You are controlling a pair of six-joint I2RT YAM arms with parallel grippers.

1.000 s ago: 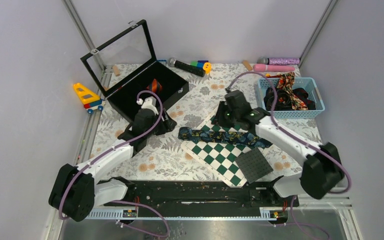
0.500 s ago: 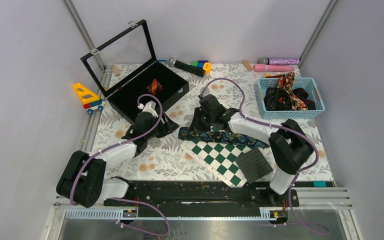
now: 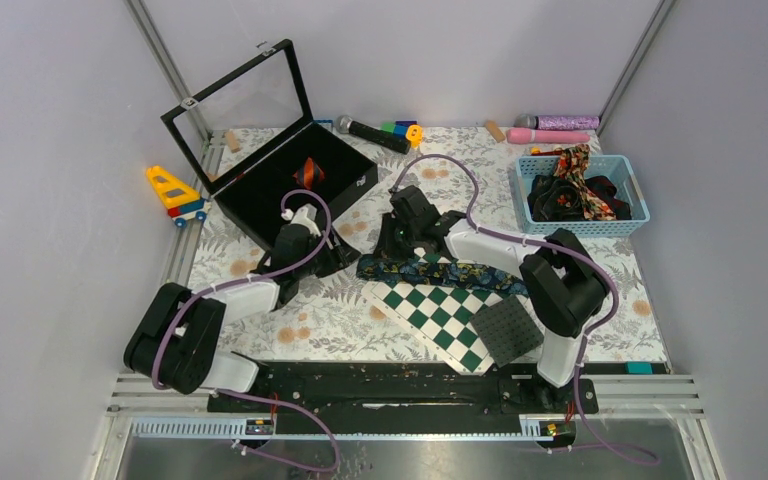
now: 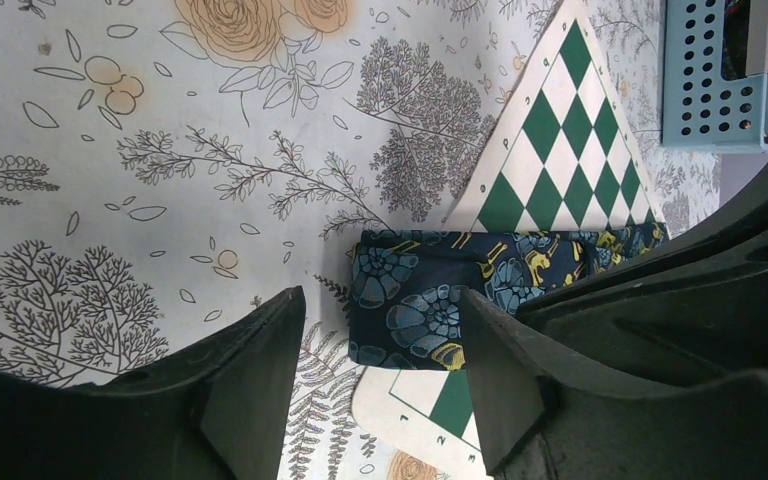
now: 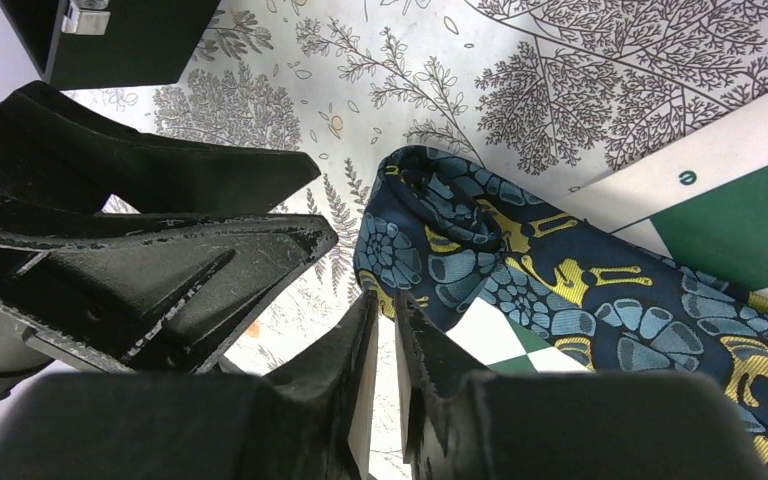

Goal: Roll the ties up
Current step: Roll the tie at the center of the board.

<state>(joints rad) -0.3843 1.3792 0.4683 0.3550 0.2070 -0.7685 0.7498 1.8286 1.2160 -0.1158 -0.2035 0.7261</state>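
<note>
Lying before left tool (image 4: 380,302), navy tie (image 4: 520,265)

- Tight quarters at the tie (image 4: 415,300): its end lies in the gap between the spread fingers of the left gripper (image 4: 380,300)
- The right gripper (image 5: 385,298), fingers almost together, crowds the same end from the opposite side, leaving a sliver between the two
- The open black case (image 3: 290,180), lid upright, walls off the far side just beyond the left arm
- The chequered board (image 3: 440,305) lies flat under the tie, a perforated pad (image 3: 507,328) on its near corner
- Bare tablecloth (image 3: 320,310) beside the left arm offers passage; the blue basket (image 3: 582,228) sits well apart
</note>
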